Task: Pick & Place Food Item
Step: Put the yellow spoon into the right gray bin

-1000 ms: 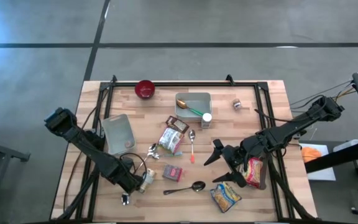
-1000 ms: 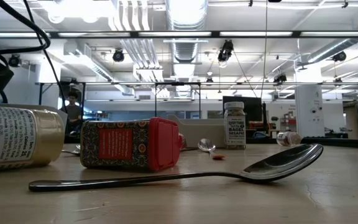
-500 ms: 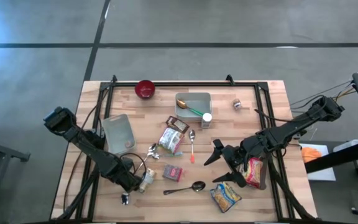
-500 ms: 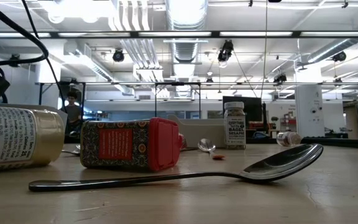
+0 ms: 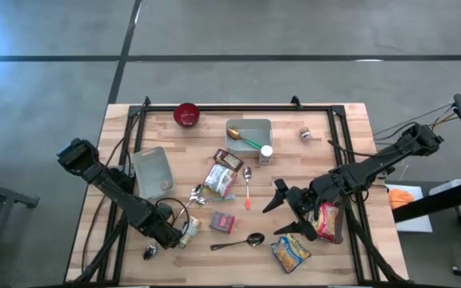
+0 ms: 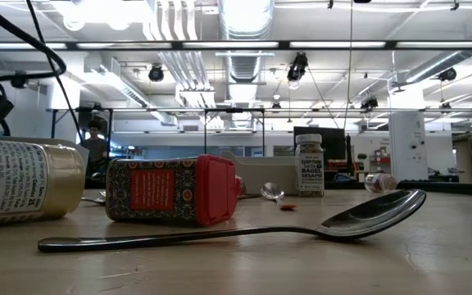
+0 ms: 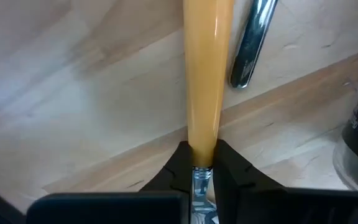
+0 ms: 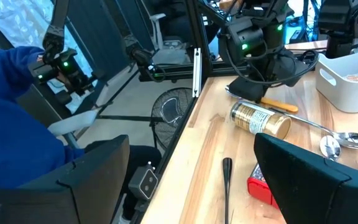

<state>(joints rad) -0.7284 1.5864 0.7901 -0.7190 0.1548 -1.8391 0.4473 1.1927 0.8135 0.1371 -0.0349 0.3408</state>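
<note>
My left gripper (image 5: 169, 236) points down near the table's front left and is shut on an orange-handled utensil (image 7: 205, 81), which lies on the wood. The utensil's metal end (image 5: 149, 252) sticks out toward the front edge. A gold-lidded jar (image 5: 189, 230) lies on its side just right of that gripper. It also fills the left of the low view (image 6: 23, 180). A red spice box (image 5: 222, 222) lies beside the jar. My right gripper (image 5: 285, 214) hangs open above the table's right half, with nothing between its fingers (image 8: 98, 180). My left gripper pinches the utensil between its two fingers (image 7: 180, 163) where the orange handle meets the metal neck (image 7: 201, 171). The fingers come from above, pointing down, and lie across the utensil. The orange handle (image 8: 279, 106) runs from the fingers toward the far side, lying along the wood.
A metal spoon (image 5: 238, 242) lies near the front edge, with snack bags (image 5: 290, 252) (image 5: 325, 220) (image 5: 221, 180) around it. Farther back are a white tray (image 5: 152, 172), a white bin (image 5: 250, 134), a red bowl (image 5: 186, 114) and a seasoning bottle (image 5: 266, 154). A person in blue (image 8: 11, 124) is beyond the table.
The utensil's metal end near the front edge has swung a little toward the table's left edge, and it now looks darker. My left arm has otherwise stayed in place.
</note>
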